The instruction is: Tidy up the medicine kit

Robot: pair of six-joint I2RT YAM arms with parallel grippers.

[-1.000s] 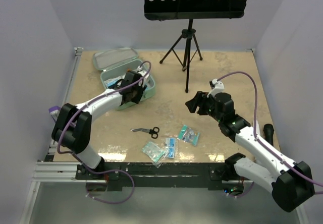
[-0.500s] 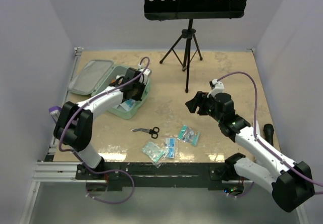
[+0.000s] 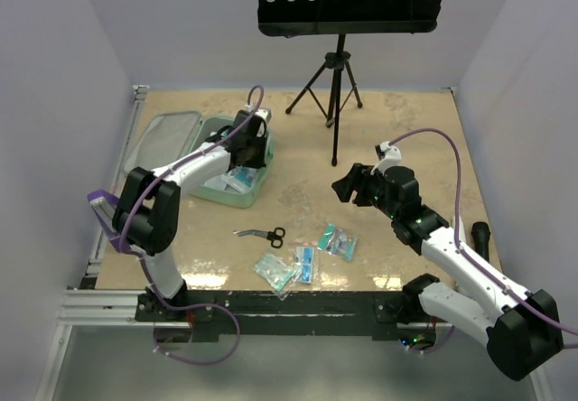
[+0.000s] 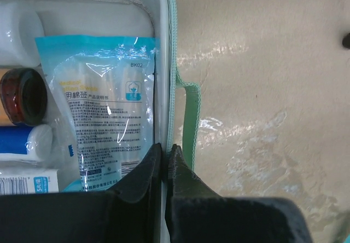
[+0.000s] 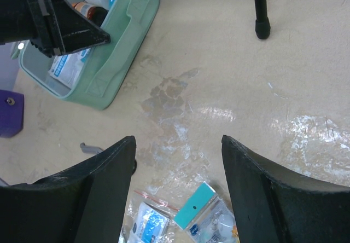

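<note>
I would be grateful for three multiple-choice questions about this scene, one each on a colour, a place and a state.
1. The medicine kit is: A red; B black; C mint green.
2. The scissors lie: A on the table, outside the kit; B inside the kit; C on the kit's lid.
3. The left gripper is: A open above the scissors; B shut on the kit's wall; C out of view.
Answers: C, its walls show green; A, they rest on bare table; B, its fingers pinch the rim.
</note>
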